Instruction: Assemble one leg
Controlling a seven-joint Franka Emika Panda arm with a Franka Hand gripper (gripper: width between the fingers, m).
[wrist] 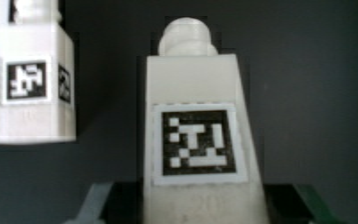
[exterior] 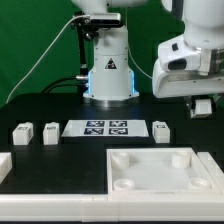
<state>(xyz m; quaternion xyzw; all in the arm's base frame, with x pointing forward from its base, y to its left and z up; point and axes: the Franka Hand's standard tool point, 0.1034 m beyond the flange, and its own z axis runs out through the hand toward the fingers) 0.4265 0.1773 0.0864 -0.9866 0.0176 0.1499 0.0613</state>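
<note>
In the wrist view a white leg with a black-and-white tag stands between my two dark fingers, its rounded tip pointing away from the camera. My gripper looks shut on its near end. In the exterior view my gripper hangs above the table at the exterior view's right, and the held leg barely shows there. A second leg lies apart, beside the held one, and looks smaller. Three loose legs lie on the table in the exterior view: two on the left and one right of centre.
The marker board lies flat in the middle of the table. A large white square tabletop with corner recesses lies at the front right. Another white piece pokes in at the front left. The robot base stands at the back.
</note>
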